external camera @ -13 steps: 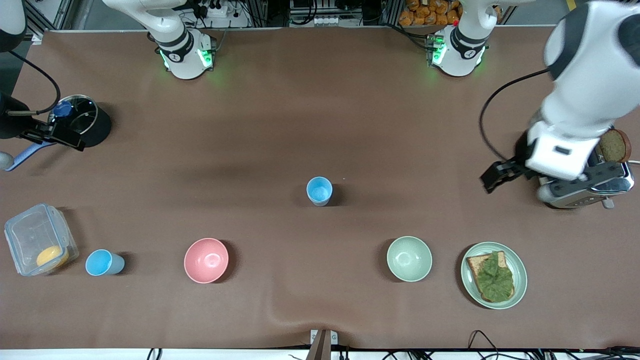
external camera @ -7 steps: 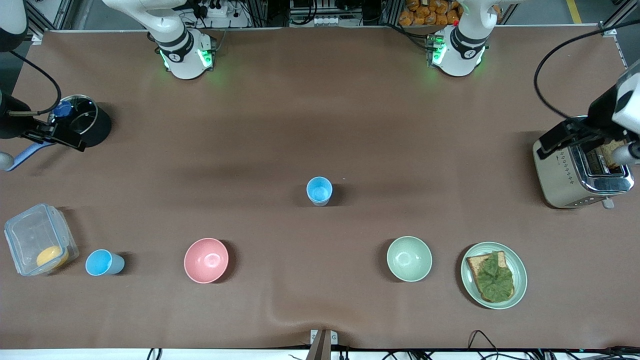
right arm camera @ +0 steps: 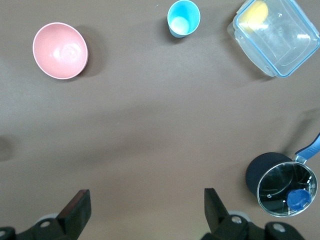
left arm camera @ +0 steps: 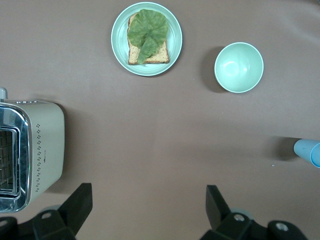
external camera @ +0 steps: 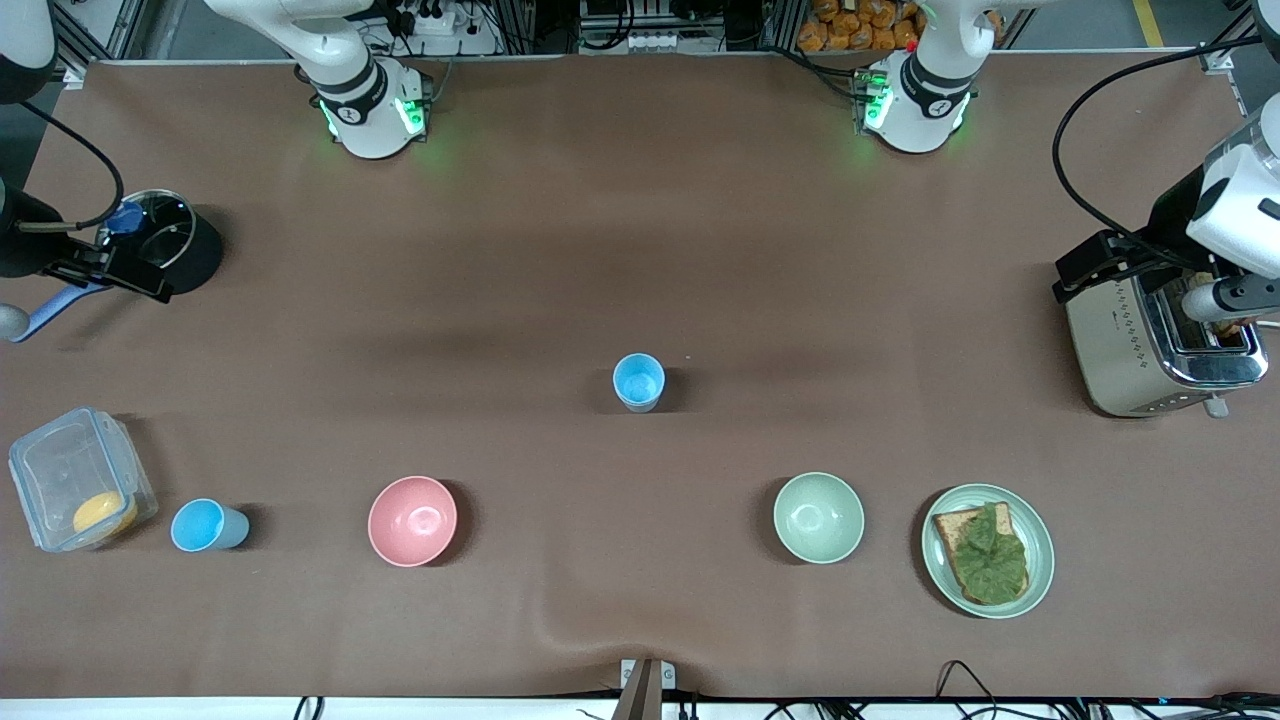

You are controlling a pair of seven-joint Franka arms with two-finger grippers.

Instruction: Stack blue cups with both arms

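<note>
One blue cup (external camera: 638, 382) stands upright at the table's middle; its edge shows in the left wrist view (left arm camera: 309, 151). A second blue cup (external camera: 207, 526) stands near the front camera at the right arm's end, beside a plastic box; it also shows in the right wrist view (right arm camera: 183, 18). My left gripper (external camera: 1085, 268) hangs high by the toaster, open and empty (left arm camera: 148, 200). My right gripper (external camera: 120, 270) hangs high by the black pot, open and empty (right arm camera: 146, 204). Both grippers are well apart from the cups.
A pink bowl (external camera: 412, 520), a pale green bowl (external camera: 818, 517) and a plate (external camera: 1040, 560) with toast and lettuce stand in a row near the front camera. A toaster (external camera: 1160, 335) is at the left arm's end. A black pot (external camera: 195, 250) and a clear box (external camera: 78, 478) are at the right arm's end.
The left arm has swung up and away from in front of the toaster toward the table's end, uncovering it. The right arm and both cups have not moved.
</note>
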